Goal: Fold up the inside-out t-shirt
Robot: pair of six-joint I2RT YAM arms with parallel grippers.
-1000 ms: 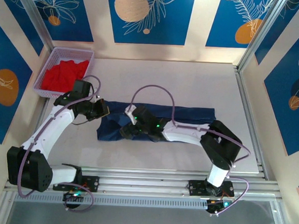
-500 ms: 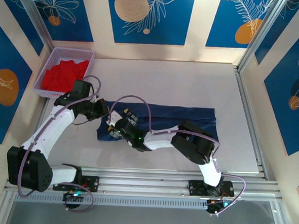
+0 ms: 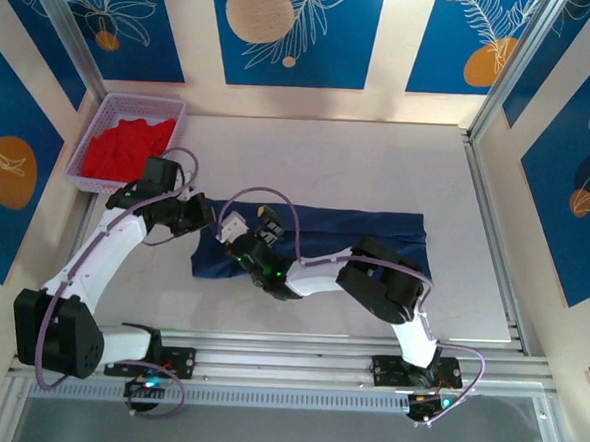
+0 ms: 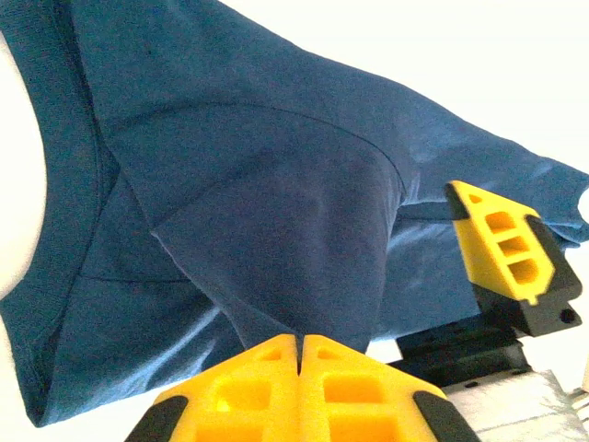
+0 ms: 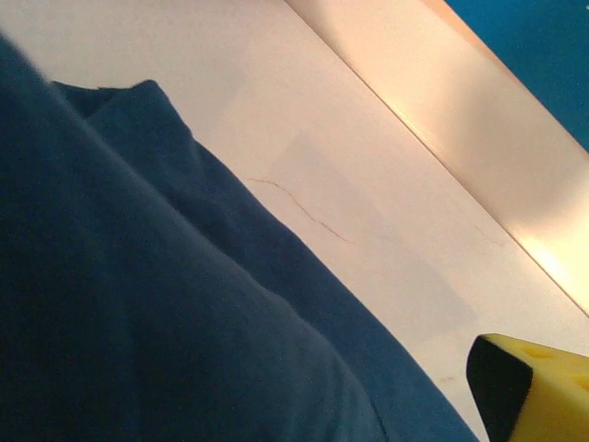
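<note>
Inside-out t-shirt cloth is pinched in the left gripper: in the left wrist view its two yellow fingers are pressed flat together, and a peaked fold of navy fabric rises straight out from between them. In the overhead view the left gripper sits at the left end of the garment, touching it.

Just beside it, the right gripper hangs over that same left end with its jaws spread wide and the lifted cloth between them, not yet gripped. One of its yellow fingers shows past the lifted fold in the left wrist view. Another yellow fingertip juts into the corner of the right wrist view, close above the cloth.

The inside-out t-shirt is dark navy, soft and matte, with stitched seams showing and a curved hemmed edge at one side. It lies as a long, narrow band across the middle of the white table, wider and rumpled at the left end under the grippers, flatter towards the right. Soft rounded folds of it fill the near part of the right wrist view.

Well apart, at the far left corner of the table, a lavender basket holds a red garment.
</note>
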